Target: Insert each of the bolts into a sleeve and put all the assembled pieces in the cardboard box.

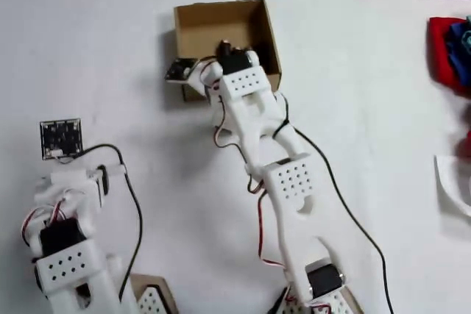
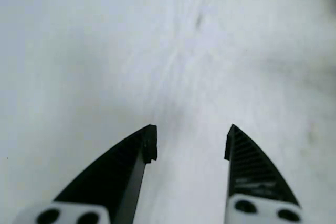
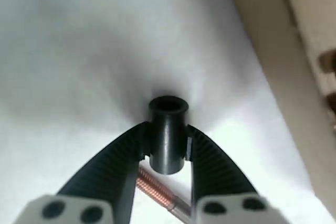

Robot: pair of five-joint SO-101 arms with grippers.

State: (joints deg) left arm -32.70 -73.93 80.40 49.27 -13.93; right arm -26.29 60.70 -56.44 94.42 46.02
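My right gripper (image 3: pixel 167 146) is shut on a black sleeve (image 3: pixel 168 124), held upright with its hole facing the camera. A copper-coloured threaded bolt (image 3: pixel 157 192) sticks out under the sleeve between the fingers. Below them is white table, with the cardboard box wall (image 3: pixel 294 77) close beside. In the high view the right arm (image 1: pixel 239 82) stretches to the front edge of the open cardboard box (image 1: pixel 272 34), its wrist covering the sleeve. My left gripper (image 2: pixel 189 140) is open over bare white table, with nothing between its fingers. The left arm (image 1: pixel 70 189) sits at the near left.
A red and blue cloth (image 1: pixel 450 45) lies at the right edge, with a white curved object (image 1: pixel 452 182) below it. Black cables (image 1: pixel 346 204) trail from both arms across the table. Cardboard pieces (image 1: pixel 158 288) lie by the arm bases.
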